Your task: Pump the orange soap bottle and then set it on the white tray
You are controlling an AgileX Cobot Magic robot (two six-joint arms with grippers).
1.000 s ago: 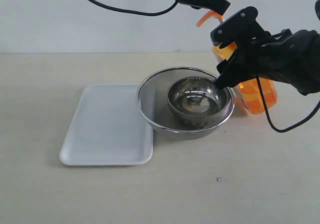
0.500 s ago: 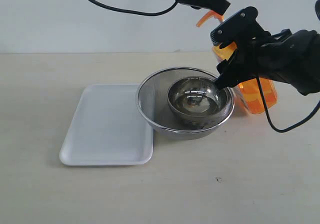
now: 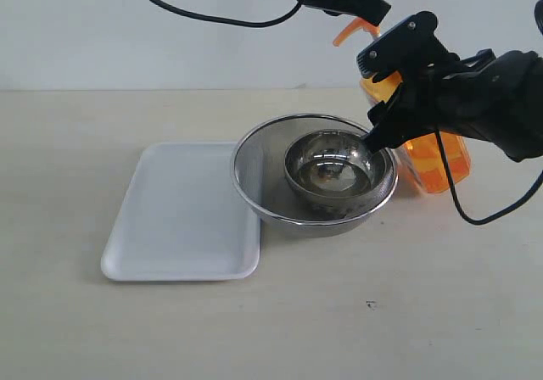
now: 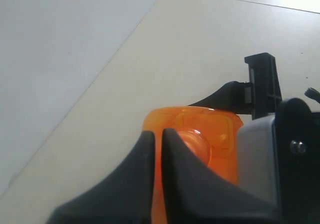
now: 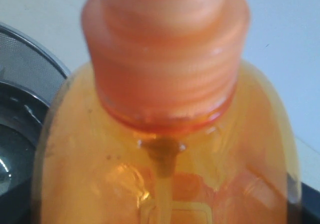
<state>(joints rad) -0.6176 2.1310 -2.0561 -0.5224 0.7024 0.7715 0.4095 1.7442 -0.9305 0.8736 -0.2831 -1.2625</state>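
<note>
The orange soap bottle [image 3: 437, 164] leans to the left on the table at the right, just behind the strainer. My right gripper [image 3: 373, 100] holds its upper body, one black finger on each side. In the right wrist view the bottle [image 5: 165, 149] fills the frame and hides the jaws. My left gripper [image 3: 377, 13] comes down from above, shut, with its tips on the orange pump head [image 3: 355, 30]. The left wrist view shows those closed tips [image 4: 158, 134] against the pump head [image 4: 200, 134]. The white tray [image 3: 178, 219] lies flat at the left with nothing on it.
A round steel mesh strainer [image 3: 254, 142] holding a steel bowl [image 3: 339, 164] sits between tray and bottle, its rim overlapping the tray's right edge. The strainer's rim [image 5: 25, 69] is close beside the bottle. Black cables hang from both arms.
</note>
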